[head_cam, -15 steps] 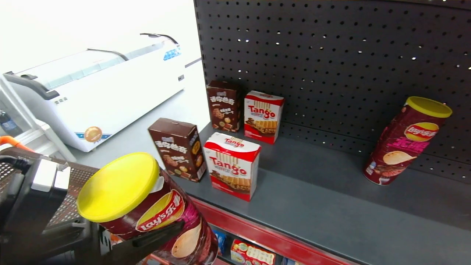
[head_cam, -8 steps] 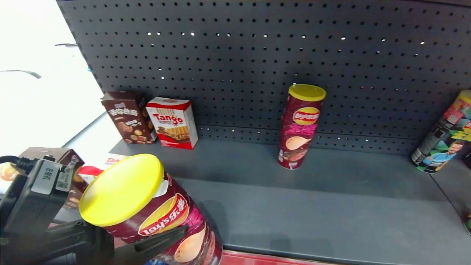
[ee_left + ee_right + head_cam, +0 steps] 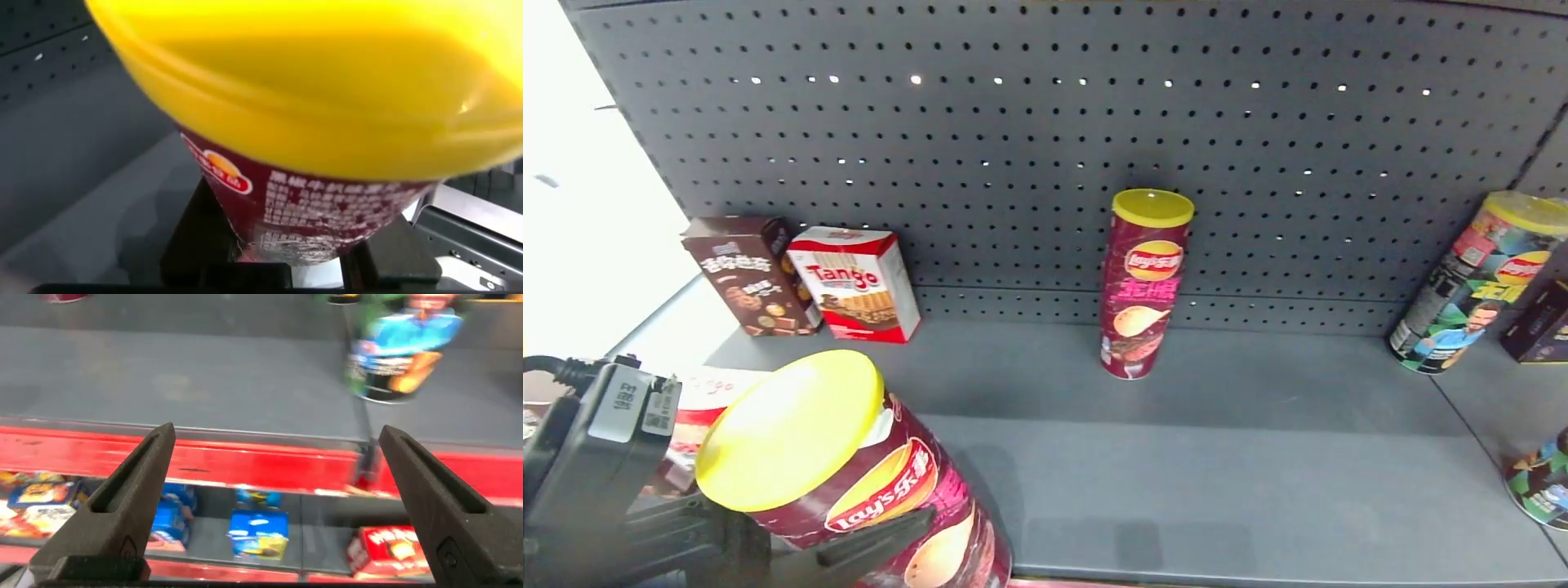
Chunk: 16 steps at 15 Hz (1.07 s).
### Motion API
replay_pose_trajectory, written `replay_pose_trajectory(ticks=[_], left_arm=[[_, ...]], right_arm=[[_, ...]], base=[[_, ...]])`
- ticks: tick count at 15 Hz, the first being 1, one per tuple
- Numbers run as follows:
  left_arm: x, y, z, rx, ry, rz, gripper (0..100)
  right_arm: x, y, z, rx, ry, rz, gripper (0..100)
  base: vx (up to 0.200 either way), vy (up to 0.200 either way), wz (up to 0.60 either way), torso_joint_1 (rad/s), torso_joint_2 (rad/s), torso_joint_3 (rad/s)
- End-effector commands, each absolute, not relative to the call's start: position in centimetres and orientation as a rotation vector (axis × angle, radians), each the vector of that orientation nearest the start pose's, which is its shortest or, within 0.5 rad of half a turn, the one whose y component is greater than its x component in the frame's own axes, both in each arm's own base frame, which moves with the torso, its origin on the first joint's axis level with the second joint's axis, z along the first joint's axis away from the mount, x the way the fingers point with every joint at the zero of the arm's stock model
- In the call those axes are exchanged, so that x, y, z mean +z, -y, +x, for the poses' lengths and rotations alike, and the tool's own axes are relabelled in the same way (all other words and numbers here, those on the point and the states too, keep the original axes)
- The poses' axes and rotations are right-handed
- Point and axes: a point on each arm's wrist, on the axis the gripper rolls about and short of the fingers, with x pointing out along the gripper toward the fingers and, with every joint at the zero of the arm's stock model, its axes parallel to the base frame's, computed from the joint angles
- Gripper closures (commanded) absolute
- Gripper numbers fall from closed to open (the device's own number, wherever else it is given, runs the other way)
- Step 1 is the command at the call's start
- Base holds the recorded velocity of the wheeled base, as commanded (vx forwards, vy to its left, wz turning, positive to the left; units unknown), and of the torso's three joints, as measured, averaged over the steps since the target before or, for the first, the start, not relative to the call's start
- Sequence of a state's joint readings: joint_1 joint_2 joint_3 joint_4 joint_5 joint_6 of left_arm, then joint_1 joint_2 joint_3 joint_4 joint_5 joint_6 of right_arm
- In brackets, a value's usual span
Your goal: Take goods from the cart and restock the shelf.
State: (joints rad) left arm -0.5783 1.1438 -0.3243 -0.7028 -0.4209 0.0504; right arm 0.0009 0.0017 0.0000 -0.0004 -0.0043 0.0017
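My left gripper (image 3: 882,523) is shut on a maroon chips can with a yellow lid (image 3: 849,482), held tilted at the lower left, in front of the grey shelf (image 3: 1217,457). In the left wrist view the can (image 3: 327,90) sits between the two black fingers (image 3: 204,237) of the left gripper (image 3: 298,245). A matching chips can (image 3: 1143,286) stands upright at the back of the shelf against the pegboard. My right gripper (image 3: 276,437) is open with nothing in it, facing the shelf's red front edge (image 3: 245,457).
A brown biscuit box (image 3: 747,273) and a red-white wafer box (image 3: 858,282) stand at the back left; another wafer box (image 3: 707,392) shows behind my left gripper. A multi-coloured can (image 3: 1470,286), a dark box (image 3: 1539,327) and another can (image 3: 1539,486) occupy the right end. The shelf's middle and front are bare.
The head camera has swung to the right: the freezer and cart have left the picture and the shelf's right end has come in. The left gripper keeps hold of the can.
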Motion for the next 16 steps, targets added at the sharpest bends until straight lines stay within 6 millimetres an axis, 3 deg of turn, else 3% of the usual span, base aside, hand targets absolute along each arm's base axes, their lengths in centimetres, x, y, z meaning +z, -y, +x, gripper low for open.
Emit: replay_pose_trajectory(ticks=[1,16], left_arm=[[18.51,9.0,12.1,-1.002,-0.097,0.056,100],[18.5,8.47,11.52,-0.99,-0.079,0.059,100]], right_arm=[[7.55,0.01,-2.26,-0.003,-0.003,0.002,0],[7.55,0.01,-2.26,-0.003,-0.003,0.002,0]], base=[[0.0,0.0,0.0,0.0,0.0,0.0],[0.0,0.0,0.0,0.0,0.0,0.0]])
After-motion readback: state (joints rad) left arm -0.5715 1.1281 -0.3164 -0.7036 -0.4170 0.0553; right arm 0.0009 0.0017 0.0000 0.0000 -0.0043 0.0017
